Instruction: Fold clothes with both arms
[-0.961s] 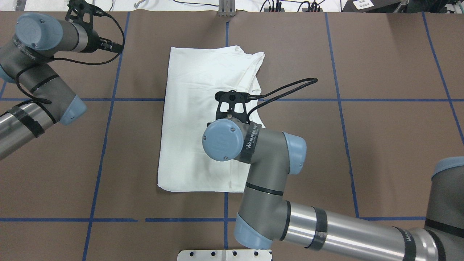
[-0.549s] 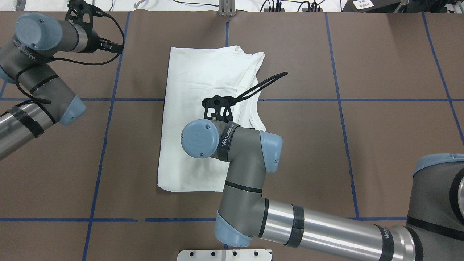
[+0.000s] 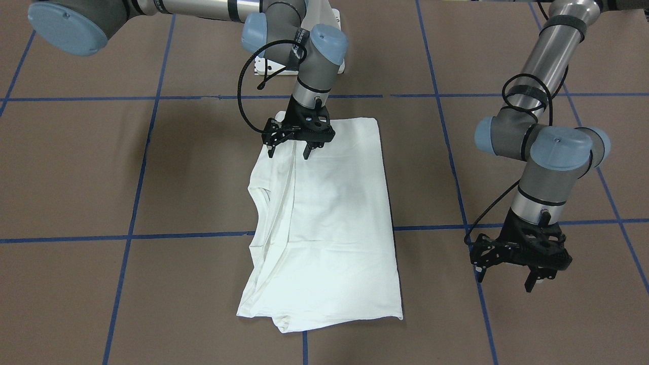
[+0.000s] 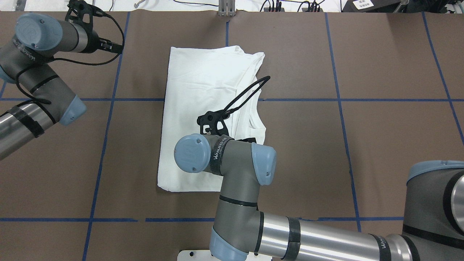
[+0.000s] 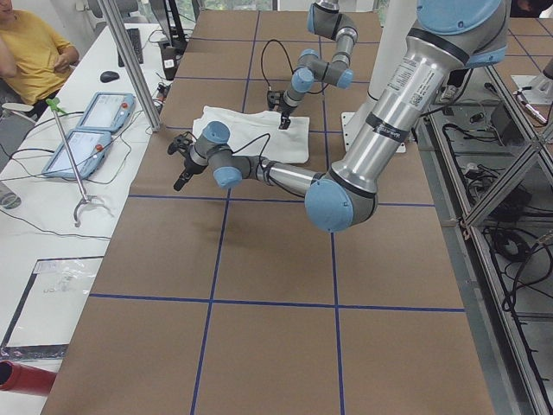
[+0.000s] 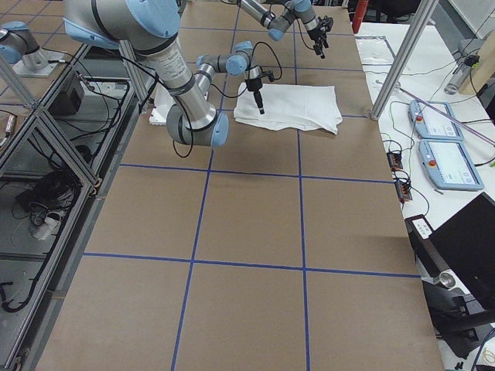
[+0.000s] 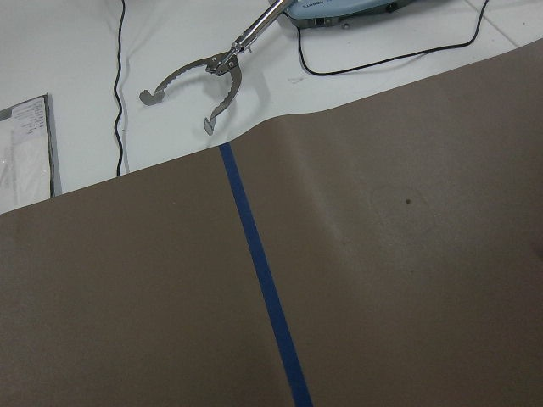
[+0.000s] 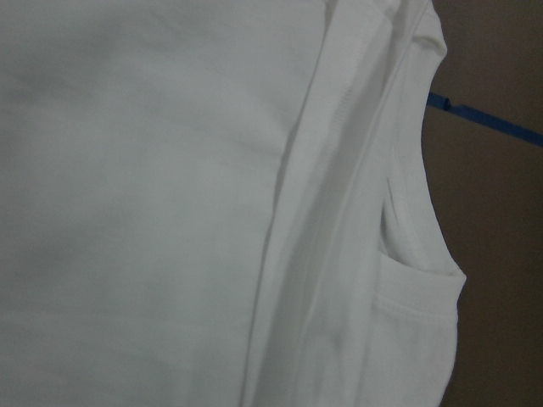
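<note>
Brown table, blue tape grid; folded white T-shirt lying flat mid-table.

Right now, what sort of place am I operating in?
Most likely a robotics lab workcell: a brown paper-covered table gridded with blue tape, two light-blue control pendants on a white side bench, and aluminium frame posts beside it.

Right gripper pointing down at a tilt, jaws spread. Left gripper hanging low, pointing down, jaws apart.
</note>
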